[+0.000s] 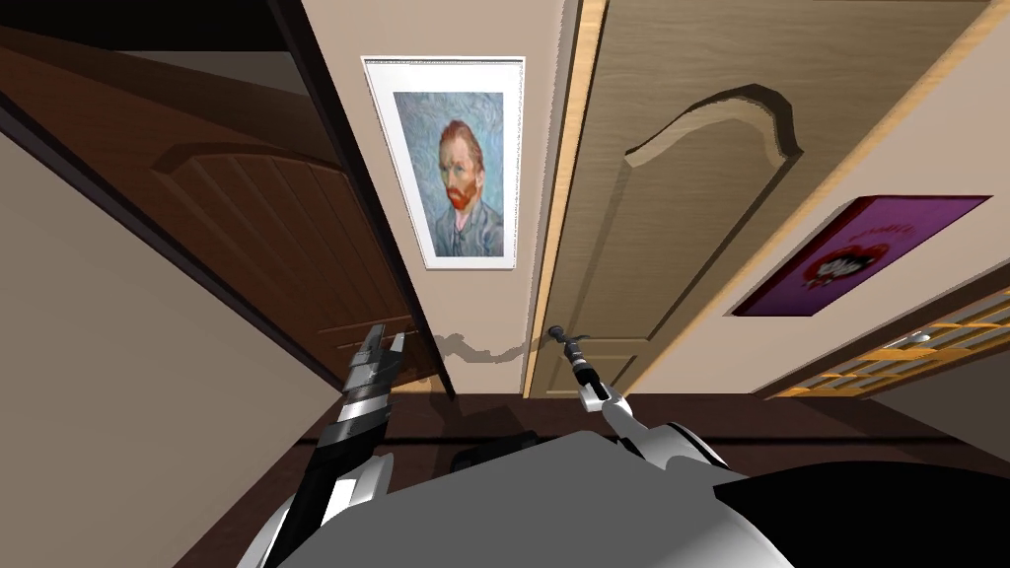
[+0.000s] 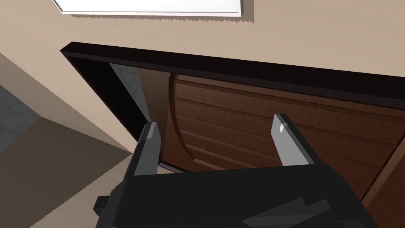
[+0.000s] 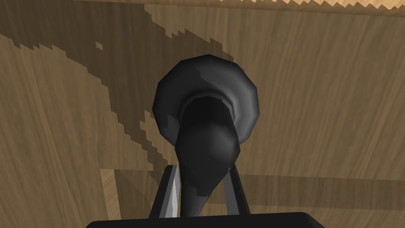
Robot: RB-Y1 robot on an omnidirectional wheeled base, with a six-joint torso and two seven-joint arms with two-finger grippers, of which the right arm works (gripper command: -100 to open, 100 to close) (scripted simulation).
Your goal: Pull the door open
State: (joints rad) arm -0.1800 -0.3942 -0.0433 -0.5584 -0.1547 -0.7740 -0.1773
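Right gripper (image 3: 202, 176) is clamped on the dark door handle (image 3: 205, 114), one finger pressing each side of the lever, so I can draw it toward me. The handle sits lower centre in the head view, by the left edge of the light wooden door (image 1: 690, 197). Left gripper (image 2: 215, 126) hangs idle with fingers apart, facing the dark brown door (image 2: 277, 118) at frame left.
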